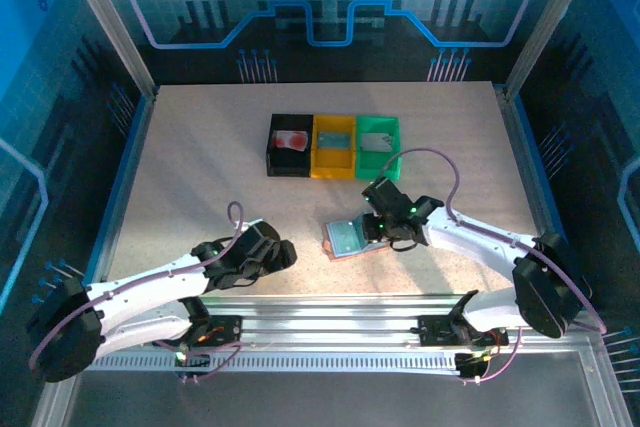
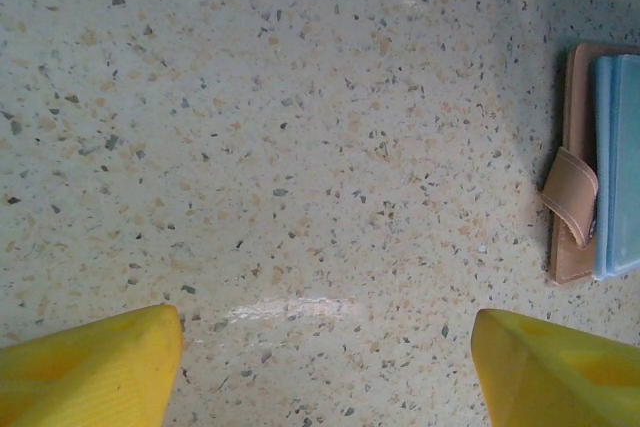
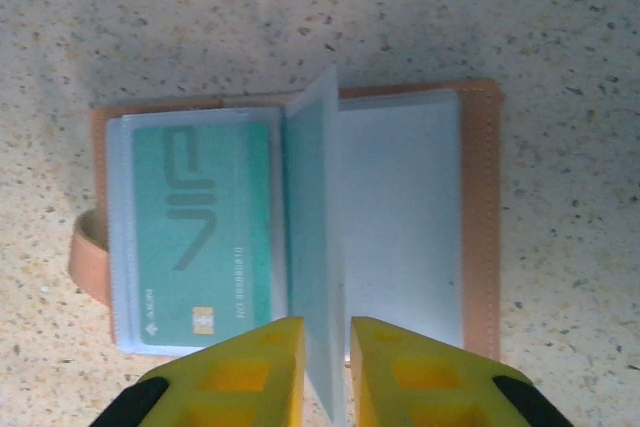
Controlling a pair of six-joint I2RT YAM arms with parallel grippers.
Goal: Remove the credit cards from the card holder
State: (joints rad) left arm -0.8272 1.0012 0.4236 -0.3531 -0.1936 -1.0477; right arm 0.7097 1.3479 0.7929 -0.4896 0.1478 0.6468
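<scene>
Lifting from this hold is the main hazard. The right jaws have a clear sleeve leaf (image 3: pixel 312 197) between them, not a card, and nothing pins the card holder (image 3: pixel 482 197) down. A pull upward would probably raise or drag the whole wallet across the worktop (image 2: pixel 300 147). The thin leaf could also slip free or crease, and if it flops to the left it would cover the teal-green card (image 3: pixel 200 237). That card lies flat inside the left-hand pocket under plastic. Which edge of the pocket is open I cannot tell, so a reach from the wrong side would only push the card in deeper.

The right jaws stand close together with only a narrow gap, and the upright leaf fills it. By the look of it they are clamped on the leaf's near edge. They touch no card.

The left jaws are wide apart over bare worktop and hold nothing. The holder and its strap tab (image 2: pixel 572 192) lie well off to their right, too far away to steady the wallet.

The card holder lies open, lining up, on the worktop right of centre. It is nearer than the row of bins (image 1: pixel 333 171) at the far middle.
</scene>
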